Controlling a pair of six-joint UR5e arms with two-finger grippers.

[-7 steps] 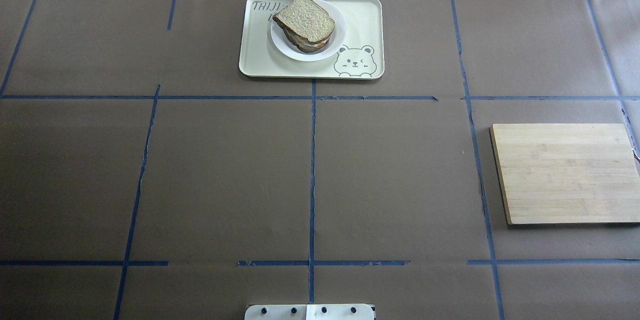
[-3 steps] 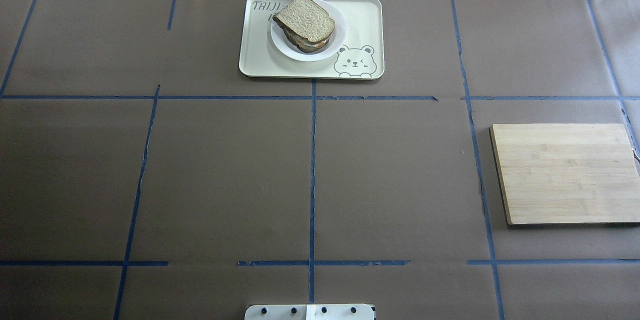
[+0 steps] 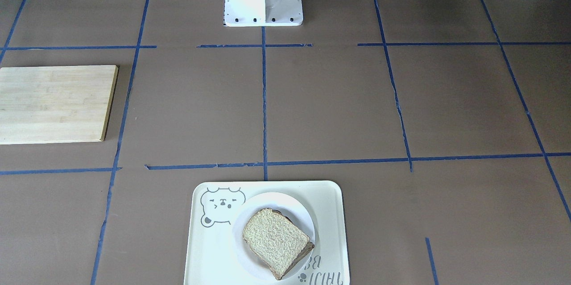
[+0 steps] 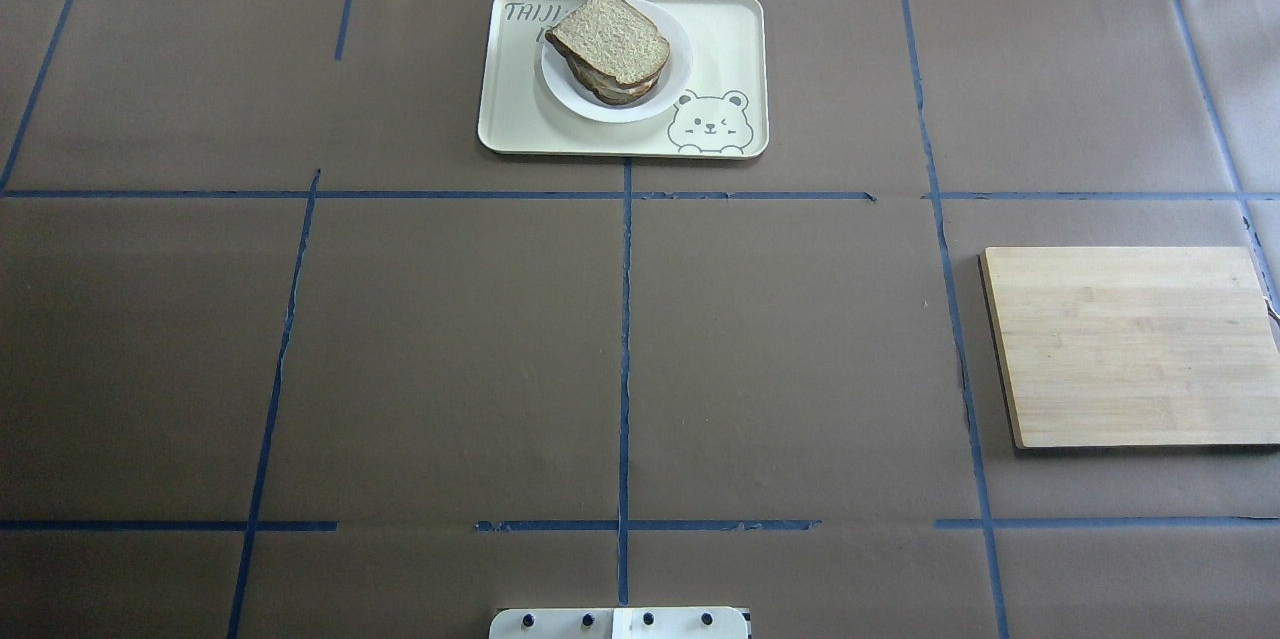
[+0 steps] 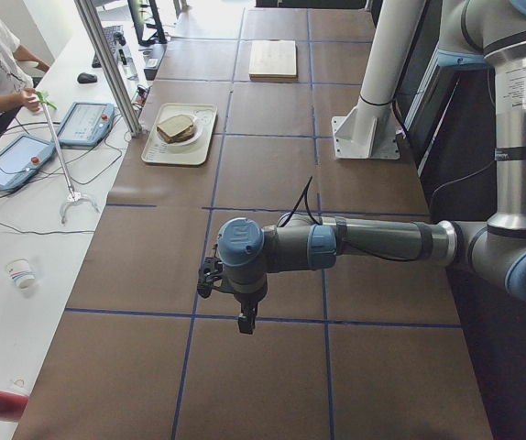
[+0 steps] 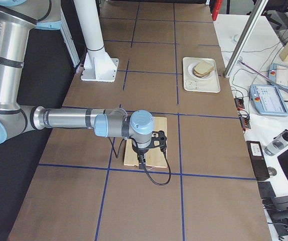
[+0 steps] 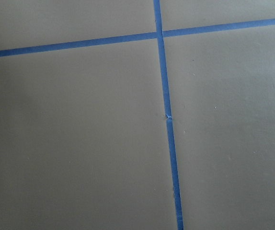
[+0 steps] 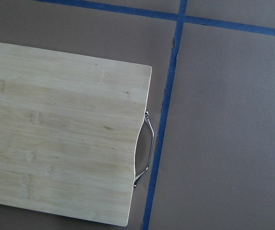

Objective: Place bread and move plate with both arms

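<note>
Left gripper: hangs pointing down over the bare brown table, above a crossing of blue tape lines. I cannot tell how far its jaws are parted, but it holds nothing.
Right gripper: hangs pointing down over the wooden cutting board, near the board's metal-handled edge. Its opening cannot be told either, and it too holds nothing.
Bread: well apart from both grippers, toward the operators' side of the table, lying on another slice.
Plate: directly under that bread, sitting on a cream tray with a bear drawing.
</note>
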